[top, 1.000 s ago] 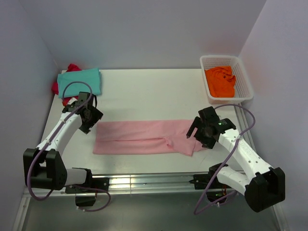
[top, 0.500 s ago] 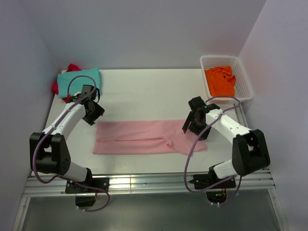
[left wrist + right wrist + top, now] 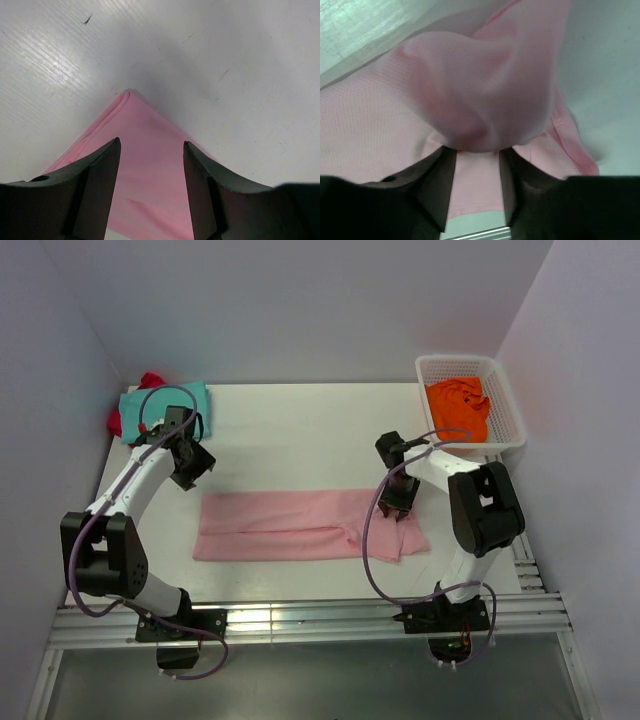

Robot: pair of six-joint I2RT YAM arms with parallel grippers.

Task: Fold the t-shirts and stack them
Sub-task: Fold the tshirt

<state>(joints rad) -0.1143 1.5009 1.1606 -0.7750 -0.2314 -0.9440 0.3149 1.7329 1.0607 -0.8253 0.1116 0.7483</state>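
The pink t-shirt [image 3: 300, 525] lay in a long strip across the near-middle table [image 3: 300, 430], its far right edge bunched in the right pincer [image 3: 477, 150], so the half-open left pincer [image 3: 151, 142] needed every layer of the far left corner.

A white worktop [image 3: 300, 430] fills the middle of the overhead view, boxed in on three sides by plain, matt panels: a back wall [image 3: 300, 310], a left wall [image 3: 45, 410] and a right wall [image 3: 590, 370], all pale with a faint lilac cast. The light is soft and even, leaving only blurred shadows. Along the worktop's near edge runs a silver metal rail [image 3: 320, 615] with a bright glare left of its centre. Below it lies a dull grey surface [image 3: 330, 685], perhaps the floor, though the view does not settle that. Close up, the worktop shows fine parallel grain and a small dark scratch [image 3: 87, 20].
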